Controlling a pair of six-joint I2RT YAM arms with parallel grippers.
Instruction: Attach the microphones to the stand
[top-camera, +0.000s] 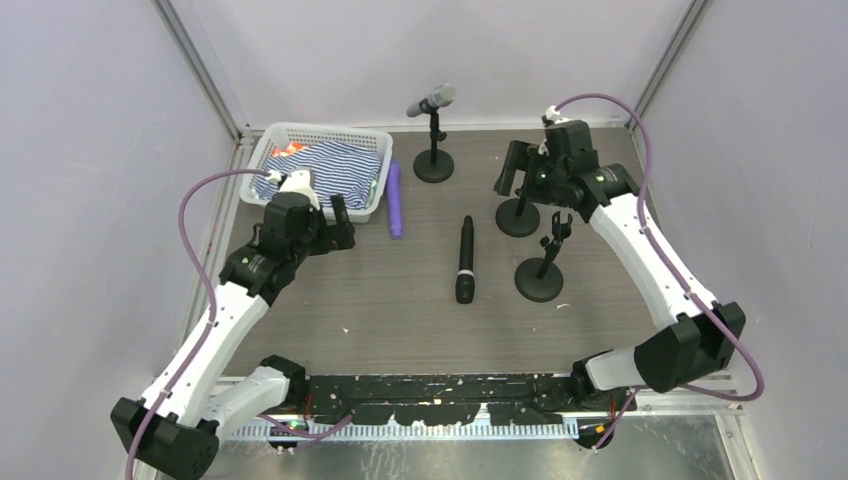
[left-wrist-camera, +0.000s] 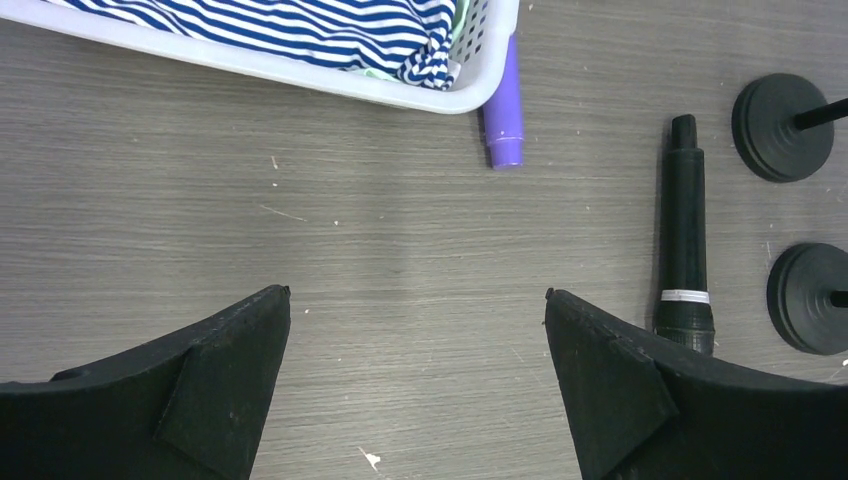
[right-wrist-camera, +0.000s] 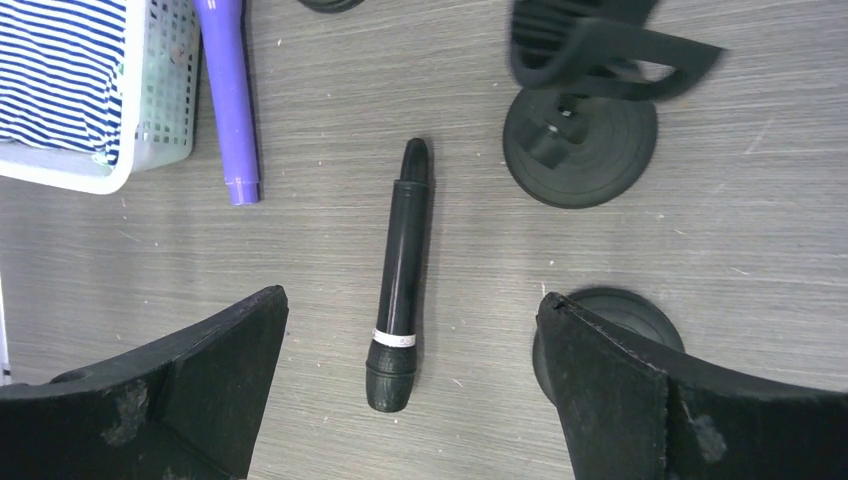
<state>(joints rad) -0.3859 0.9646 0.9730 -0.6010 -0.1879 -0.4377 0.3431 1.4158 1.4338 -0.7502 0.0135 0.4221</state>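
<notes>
A silver-grey microphone (top-camera: 432, 100) sits clipped in the back stand (top-camera: 433, 165). The black microphone (top-camera: 466, 260) (right-wrist-camera: 400, 280) lies flat mid-table, head toward the near edge. A purple microphone (top-camera: 395, 200) (left-wrist-camera: 505, 110) lies along the basket's right side. Two stands (top-camera: 518, 215) (top-camera: 540, 278) hold nothing. My left gripper (top-camera: 343, 225) (left-wrist-camera: 417, 291) hovers open over bare table, left of the black microphone (left-wrist-camera: 685, 230). Raised over the back-right stand (right-wrist-camera: 580, 150), my right gripper (top-camera: 515, 178) (right-wrist-camera: 412, 294) is open and looks down on the black microphone.
A white basket (top-camera: 375, 195) (left-wrist-camera: 300, 75) with striped blue-and-white cloth stands at the back left. Grey walls and metal posts close in the table on three sides. In the left wrist view two stand bases (left-wrist-camera: 780, 125) (left-wrist-camera: 805, 295) sit at the right edge.
</notes>
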